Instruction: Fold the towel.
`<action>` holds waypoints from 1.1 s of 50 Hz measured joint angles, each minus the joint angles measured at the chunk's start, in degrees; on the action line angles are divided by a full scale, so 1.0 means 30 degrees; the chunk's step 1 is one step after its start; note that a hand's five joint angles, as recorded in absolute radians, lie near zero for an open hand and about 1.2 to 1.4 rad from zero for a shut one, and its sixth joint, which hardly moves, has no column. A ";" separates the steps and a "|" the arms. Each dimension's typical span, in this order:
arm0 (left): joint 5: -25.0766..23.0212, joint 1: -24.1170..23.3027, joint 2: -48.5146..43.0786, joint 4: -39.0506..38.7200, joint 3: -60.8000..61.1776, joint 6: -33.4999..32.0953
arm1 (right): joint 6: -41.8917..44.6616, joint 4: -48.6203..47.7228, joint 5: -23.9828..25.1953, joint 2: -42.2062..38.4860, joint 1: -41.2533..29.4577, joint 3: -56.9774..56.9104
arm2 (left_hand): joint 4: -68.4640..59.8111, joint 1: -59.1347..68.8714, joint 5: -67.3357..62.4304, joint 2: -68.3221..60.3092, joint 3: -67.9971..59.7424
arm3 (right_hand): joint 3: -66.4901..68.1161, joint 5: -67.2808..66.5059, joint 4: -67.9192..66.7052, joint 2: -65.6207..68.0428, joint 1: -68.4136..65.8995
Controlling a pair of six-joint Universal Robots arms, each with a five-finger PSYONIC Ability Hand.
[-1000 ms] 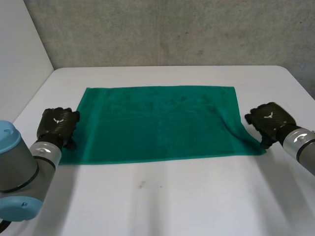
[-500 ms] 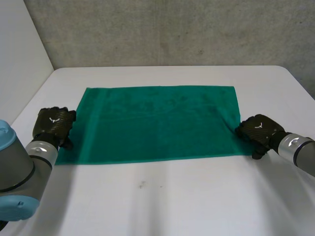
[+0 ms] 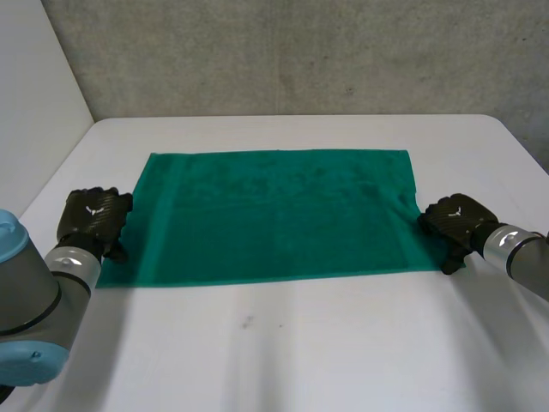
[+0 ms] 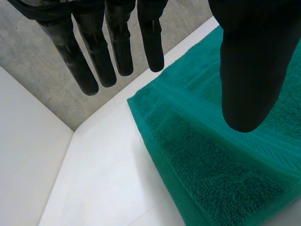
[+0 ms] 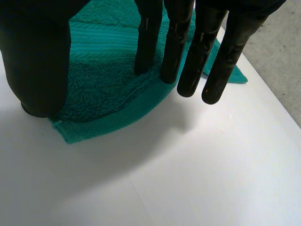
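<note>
Right hand (image 3: pixel 455 223) slightly outward, straight-fingered over near corner of towel (image 3: pixel 274 215); left hand (image 3: pixel 94 219) likewise, opposite corner.

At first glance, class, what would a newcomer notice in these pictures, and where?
A green towel lies spread flat in the middle of the white table. The black left hand is open at its near left corner. The right hand has straight fingers touching the near right corner.

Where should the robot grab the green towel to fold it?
Probably by its two near corners, one per hand, coming in from the short edges: the towel lies flat, and the left hand and right hand sit open there.
</note>
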State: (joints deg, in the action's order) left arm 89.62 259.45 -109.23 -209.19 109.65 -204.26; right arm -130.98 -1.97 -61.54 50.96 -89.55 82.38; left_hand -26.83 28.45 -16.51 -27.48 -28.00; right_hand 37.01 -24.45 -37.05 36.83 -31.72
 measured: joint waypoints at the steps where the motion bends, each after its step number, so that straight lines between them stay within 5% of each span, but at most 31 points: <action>1: 0.0000 -0.0004 -0.0001 0.0001 0.0003 0.0000 | -0.0013 -0.0003 0.0000 -0.0018 -0.0007 -0.0036 | 0.0000 0.0000 0.0000 0.0000 0.0000 | 0.0226 0.0000 -0.0212 0.0240 -0.0235; 22: -0.0002 -0.0046 -0.0070 0.0003 0.0060 0.0000 | -0.0355 -0.0008 -0.0658 -0.0733 -0.0122 -0.1179 | 0.0000 0.0000 0.0000 0.0002 0.0000 | 0.1805 -0.1730 -0.1717 0.1883 -0.1466; 30: -0.0014 -0.0042 -0.0089 0.0004 0.0149 0.0000 | -0.0659 -0.0060 -0.1066 -0.1289 -0.0153 -0.1841 | 0.0000 0.0000 0.0000 0.0002 0.0000 | 0.9377 -0.6412 -0.9482 0.9507 -0.6903; 35: -0.0018 -0.0033 -0.0092 0.0003 0.0161 0.0000 | -0.1039 -0.0059 -0.1350 -0.1448 -0.0294 -0.2165 | 0.0000 0.0000 0.0000 0.0002 0.0000 | 0.9526 -0.9560 -0.9632 0.9563 -0.7219; 46: -0.0018 -0.0048 -0.0093 0.0017 0.0194 0.0000 | -0.1423 -0.0023 -0.1534 -0.1666 -0.0600 -0.2400 | 0.0000 0.0000 0.0000 0.0002 0.0000 | 0.4782 -0.6113 -0.4831 0.5048 -0.4381; 55: -0.0022 -0.0070 -0.0208 0.0000 0.0194 -0.0005 | -0.2244 -0.0004 -0.1524 -0.1500 -0.0669 -0.2319 | 0.0211 -0.0249 0.0214 0.0200 0.0259 | 1.0192 -1.0475 -1.0364 1.0002 -0.7648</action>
State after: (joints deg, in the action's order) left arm 89.55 259.24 -109.86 -209.19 110.23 -204.27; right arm -137.71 -1.98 -66.11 46.46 -91.56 75.42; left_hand -26.19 27.70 -15.87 -26.88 -27.22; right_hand 67.58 -55.88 -68.14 66.84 -54.67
